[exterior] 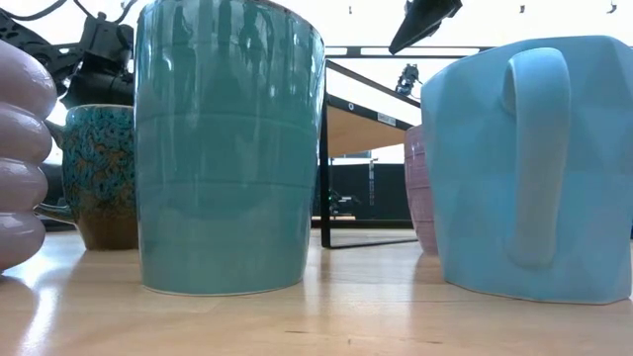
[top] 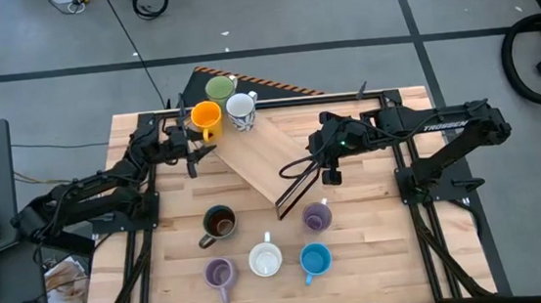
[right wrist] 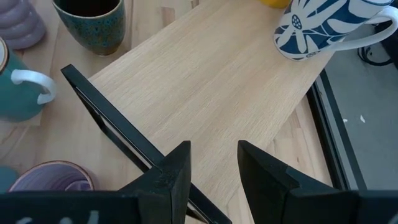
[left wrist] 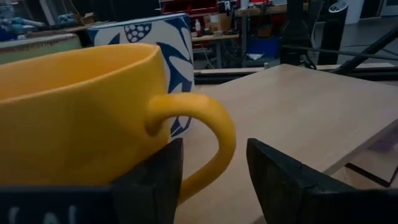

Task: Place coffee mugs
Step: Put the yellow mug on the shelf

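Observation:
Three mugs stand on the far end of a raised wooden shelf [top: 261, 157]: green [top: 220, 87], orange [top: 206, 114] and white with a dark pattern [top: 241, 110]. My left gripper [left wrist: 214, 186] is open at the orange mug [left wrist: 74, 118], with its handle between the fingers. My right gripper [right wrist: 214, 168] is open and holds nothing, hovering over the shelf's right edge [top: 329, 171]. On the table stand a dark brown mug [top: 220, 223], two lavender mugs [top: 316, 216] [top: 219, 273], a teal mug with a white inside [top: 265, 260] and a blue mug [top: 315, 259]. My left gripper has one open finger on either side of the orange mug's handle [left wrist: 217, 130], coming in about level from the table's near left side. Whether a finger touches the handle, I cannot tell. The mug stands upright on the shelf top.
The shelf has a black metal frame [right wrist: 118, 130] and lies diagonally across the table's middle, with most of its top [right wrist: 205, 81] bare. The lavender mug [right wrist: 46, 177] stands close by the frame's near leg. The table's near edge has free room on its right.

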